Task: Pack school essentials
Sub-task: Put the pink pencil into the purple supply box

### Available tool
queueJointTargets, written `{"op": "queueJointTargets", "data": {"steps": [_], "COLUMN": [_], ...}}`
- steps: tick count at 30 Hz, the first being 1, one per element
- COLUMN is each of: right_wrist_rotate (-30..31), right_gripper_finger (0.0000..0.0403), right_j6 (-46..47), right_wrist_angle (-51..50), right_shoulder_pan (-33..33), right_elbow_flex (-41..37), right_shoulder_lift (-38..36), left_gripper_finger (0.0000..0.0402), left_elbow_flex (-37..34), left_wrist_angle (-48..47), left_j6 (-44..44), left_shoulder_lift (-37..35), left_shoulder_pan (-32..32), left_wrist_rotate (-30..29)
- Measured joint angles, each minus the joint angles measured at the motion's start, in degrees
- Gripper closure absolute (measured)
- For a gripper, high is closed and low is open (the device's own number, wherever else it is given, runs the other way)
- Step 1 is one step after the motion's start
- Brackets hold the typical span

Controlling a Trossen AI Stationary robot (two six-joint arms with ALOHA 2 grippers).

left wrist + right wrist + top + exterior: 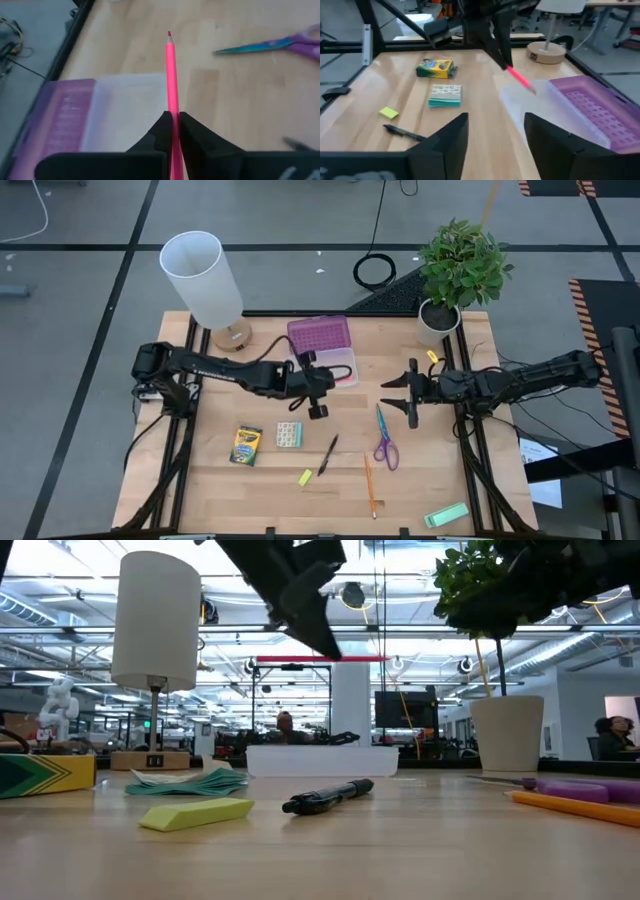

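Over the open purple pencil case [322, 348] at twelve o'clock on the bench [250, 490], the left gripper [173, 131] pinches the pink pencil [172, 85], the case apparently holding nothing yet, while the right gripper [495, 135] waits spread at three o'clock and crayon box [246, 445], packet [289, 434], scissors [385, 442], pen [329, 455], orange pencil [369, 485] and yellow block [305, 477] lie unpacked.

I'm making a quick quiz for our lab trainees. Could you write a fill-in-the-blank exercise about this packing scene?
1. The left gripper is shut on a ____ pencil.
2. The right gripper hangs with its fingers ____.
3. The pencil case has a ____ lid.
4. The black pen lies between the tiny yellow block and the ____ pencil.

Missing words: pink; open; purple; orange
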Motion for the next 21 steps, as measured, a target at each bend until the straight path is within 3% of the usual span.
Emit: {"op": "queueJointTargets", "data": {"steps": [3, 9, 18, 21], "right_wrist_rotate": [3.5, 4.6, 4.8, 4.1], "right_gripper_finger": [0.0200, 0.0191, 0.0191, 0.0190], "right_j6": [-0.9, -1.9, -10.9, -11.3], "right_wrist_angle": [-0.3, 1.1, 22.9, 25.9], "right_shoulder_pan": [0.9, 1.9, -1.2, -3.0], "right_elbow_flex": [0.0, 0.0, 0.0, 0.4], "right_shoulder_lift": [0.3, 3.4, 15.3, 19.5], "left_gripper_finger": [0.0376, 0.0376, 0.0376, 0.0376], "left_elbow_flex": [0.1, 0.0, 0.0, 0.0], "left_wrist_angle": [0.2, 1.0, -0.6, -1.2], "left_j6": [2.1, 3.7, 7.8, 8.8], "left_shoulder_lift": [-0.2, -0.5, -0.4, -0.4], "left_shoulder_pan": [1.5, 3.4, 3.8, 3.8], "left_wrist_rotate": [0.2, 1.7, 5.4, 5.5]}}
